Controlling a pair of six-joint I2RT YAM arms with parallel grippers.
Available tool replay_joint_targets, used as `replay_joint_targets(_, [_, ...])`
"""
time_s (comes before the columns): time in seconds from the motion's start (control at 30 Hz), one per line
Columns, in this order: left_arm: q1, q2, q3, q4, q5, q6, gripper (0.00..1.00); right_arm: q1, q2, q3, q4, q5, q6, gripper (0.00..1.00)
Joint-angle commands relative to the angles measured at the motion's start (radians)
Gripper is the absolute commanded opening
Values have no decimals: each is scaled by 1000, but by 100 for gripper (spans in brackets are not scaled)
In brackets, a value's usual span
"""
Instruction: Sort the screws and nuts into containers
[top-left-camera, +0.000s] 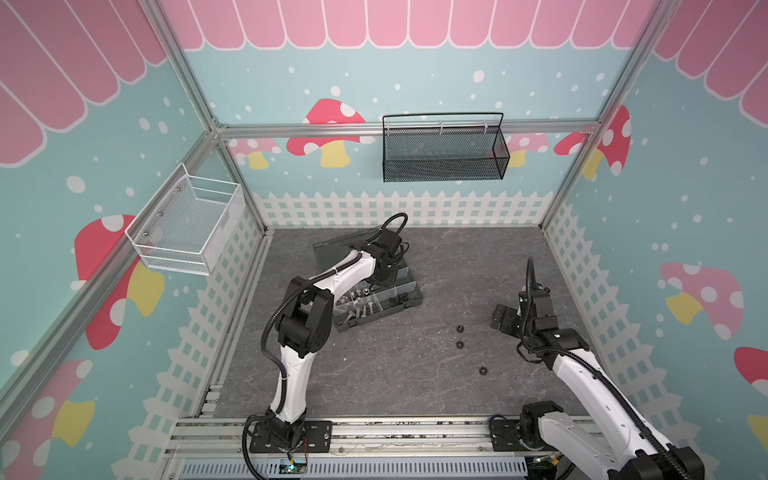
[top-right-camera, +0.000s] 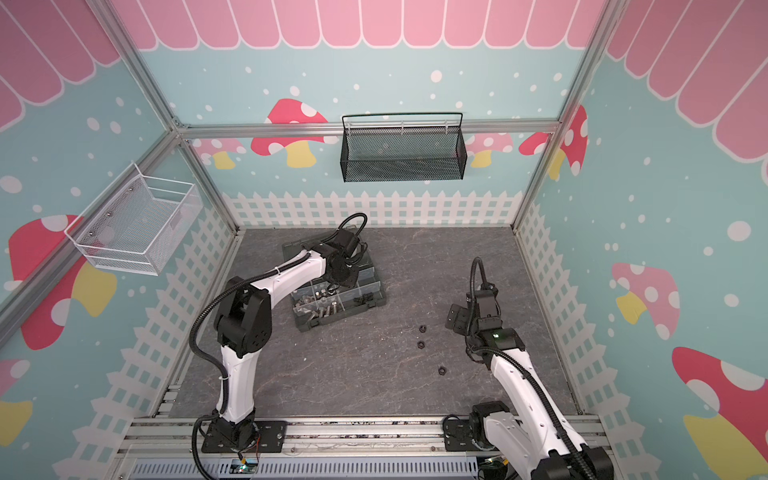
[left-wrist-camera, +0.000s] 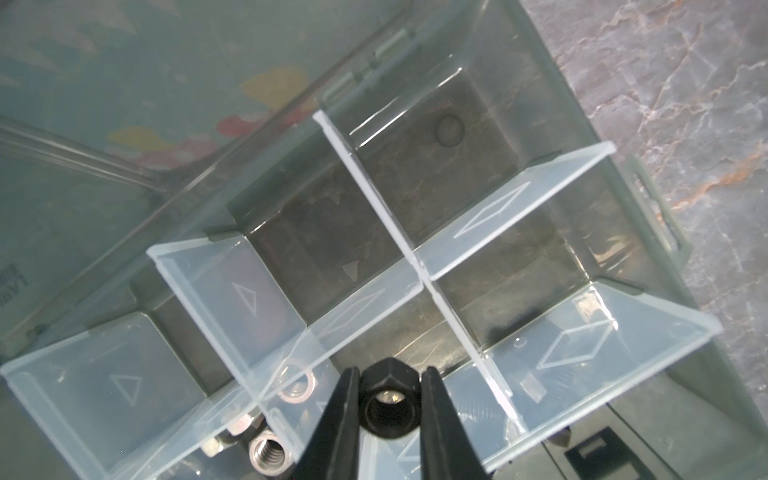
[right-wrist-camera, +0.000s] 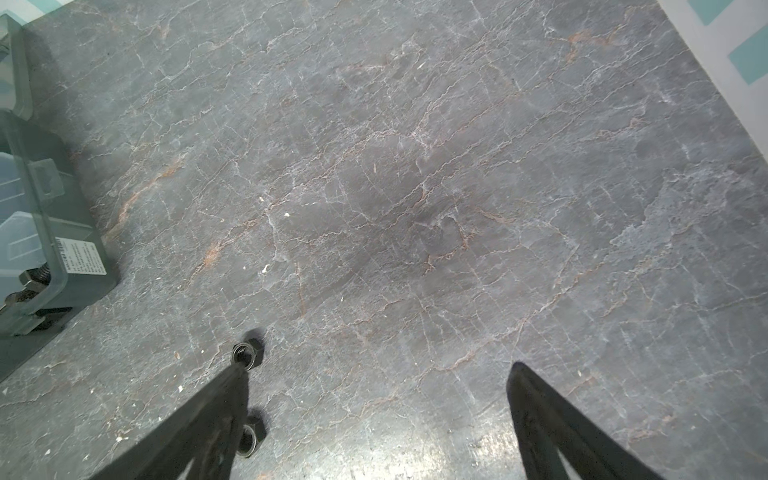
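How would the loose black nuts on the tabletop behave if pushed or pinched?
The black nuts lie flat, hole up: a push likely slides, not rolls, them. They look rigid metal, unlikely to deform. Low and small, they may slip a pinch.

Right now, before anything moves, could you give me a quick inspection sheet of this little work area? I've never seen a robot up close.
Surface: grey marbled tabletop, flat.
Job's things: organizer box with its lid open and silver screws in a near compartment. Three loose black nuts lie on the tabletop to its right.
Clutter: nothing seen.
Grippers: left gripper is over the box with a black nut between its fingers. Right gripper is open, low over the tabletop by the loose nuts.
Cables: black hoses run along both arms, clear of the parts.
Surroundings: white wire basket on the left wall, black mesh basket on the back wall, mushroom-print walls.
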Motion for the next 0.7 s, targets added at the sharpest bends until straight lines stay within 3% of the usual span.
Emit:
replay_joint_targets(0.0, [10, 12, 15, -15, -25, 11, 39, -3, -16, 13, -48, -21, -1, 98])
replay_joint_targets(0.3, [0, -80, -36, -13, -17, 5, 51, 46, 34, 18, -53, -88, 44, 98])
replay_joint_targets(0.5, [-30, -224, -140, 14, -25, -5, 58, 205, 102, 56, -45, -39, 107, 99])
replay_joint_targets(0.67, [-58, -391, -307, 91, -24, -49, 75, 326, 231, 103, -45, -25, 165, 88])
